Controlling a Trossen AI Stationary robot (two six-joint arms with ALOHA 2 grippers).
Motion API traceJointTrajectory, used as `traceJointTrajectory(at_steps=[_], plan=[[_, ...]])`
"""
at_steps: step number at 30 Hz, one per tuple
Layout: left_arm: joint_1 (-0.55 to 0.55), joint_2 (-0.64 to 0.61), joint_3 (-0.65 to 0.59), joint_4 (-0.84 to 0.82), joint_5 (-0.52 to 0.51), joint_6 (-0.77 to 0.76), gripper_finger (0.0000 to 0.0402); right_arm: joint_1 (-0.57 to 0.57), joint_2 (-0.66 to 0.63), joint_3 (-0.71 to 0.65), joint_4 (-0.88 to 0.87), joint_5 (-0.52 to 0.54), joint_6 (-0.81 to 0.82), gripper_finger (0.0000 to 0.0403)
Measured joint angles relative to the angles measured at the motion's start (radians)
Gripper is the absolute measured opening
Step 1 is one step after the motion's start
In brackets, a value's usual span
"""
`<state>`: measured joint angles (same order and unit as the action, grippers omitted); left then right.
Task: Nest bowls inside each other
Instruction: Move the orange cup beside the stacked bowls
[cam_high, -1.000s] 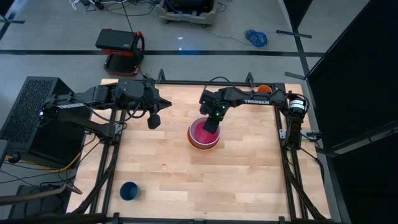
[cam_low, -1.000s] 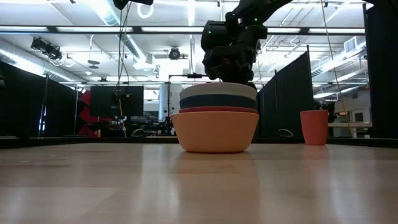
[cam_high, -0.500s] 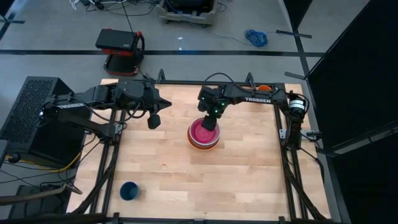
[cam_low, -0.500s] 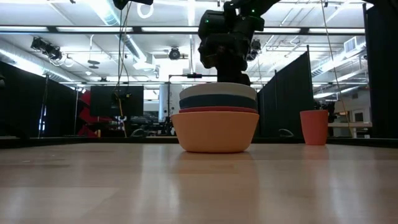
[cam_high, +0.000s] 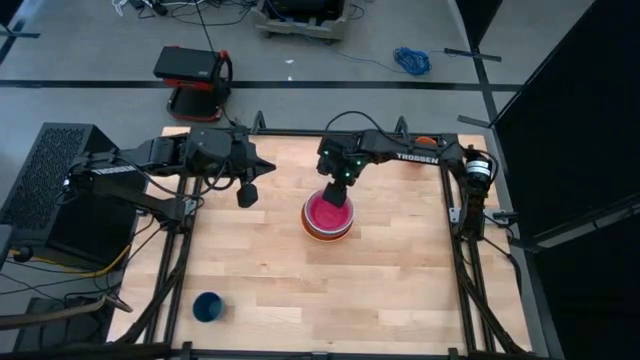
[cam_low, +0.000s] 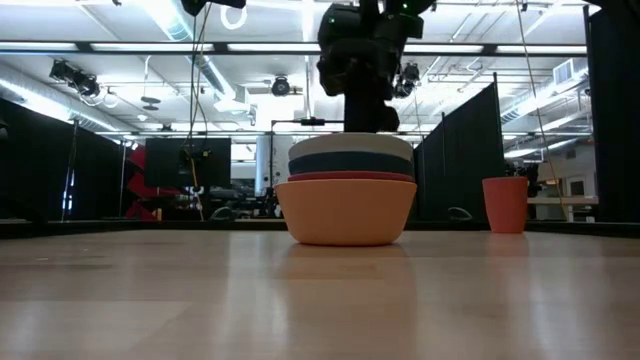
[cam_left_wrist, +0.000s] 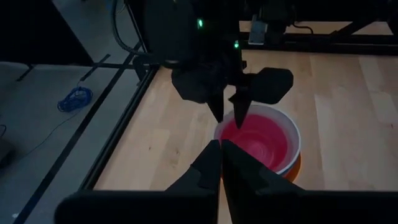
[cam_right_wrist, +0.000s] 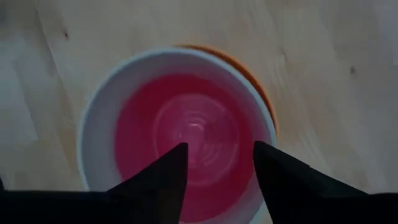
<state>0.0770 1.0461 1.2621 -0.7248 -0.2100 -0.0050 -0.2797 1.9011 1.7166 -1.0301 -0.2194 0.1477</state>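
Observation:
The bowls stand nested in one stack (cam_high: 327, 215) at the table's middle. From the side I see the orange bowl (cam_low: 346, 212) lowest on the table, then a red rim (cam_low: 350, 177), a teal-blue band (cam_low: 350, 163) and a white rim (cam_low: 350, 145). The pink bowl (cam_right_wrist: 186, 134) sits innermost. My right gripper (cam_right_wrist: 219, 149) hangs open just above the stack, fingers pointing down over the pink bowl and touching nothing; it also shows in the left wrist view (cam_left_wrist: 230, 115). My left gripper (cam_high: 247, 195) waits shut above the table's far left, holding nothing.
A small dark blue cup (cam_high: 208, 306) stands near the table's near left corner. A small orange cup (cam_low: 505, 204) stands at the far right, by the right arm's base. Bare wood lies all around the stack.
My right gripper has risen up out of the stack, from down among the bowls to just above the white rim. The stack has stayed where it was.

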Motion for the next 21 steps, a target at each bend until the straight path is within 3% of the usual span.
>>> traceJointTrajectory(at_steps=[7,13,21], plan=[[0.0,0.0,0.0,-0.008,0.0,0.0,0.0003,-0.022,-0.015,0.054,-0.029,0.018,-0.018,0.0184],[0.0,0.0,0.0,-0.01,0.0,0.006,0.0002,-0.086,-0.094,0.048,-0.02,0.068,-0.003,0.0159],[0.003,0.0,0.0,-0.01,-0.02,0.055,0.0001,-0.158,-0.295,-0.118,0.083,0.084,0.055,0.0134]])
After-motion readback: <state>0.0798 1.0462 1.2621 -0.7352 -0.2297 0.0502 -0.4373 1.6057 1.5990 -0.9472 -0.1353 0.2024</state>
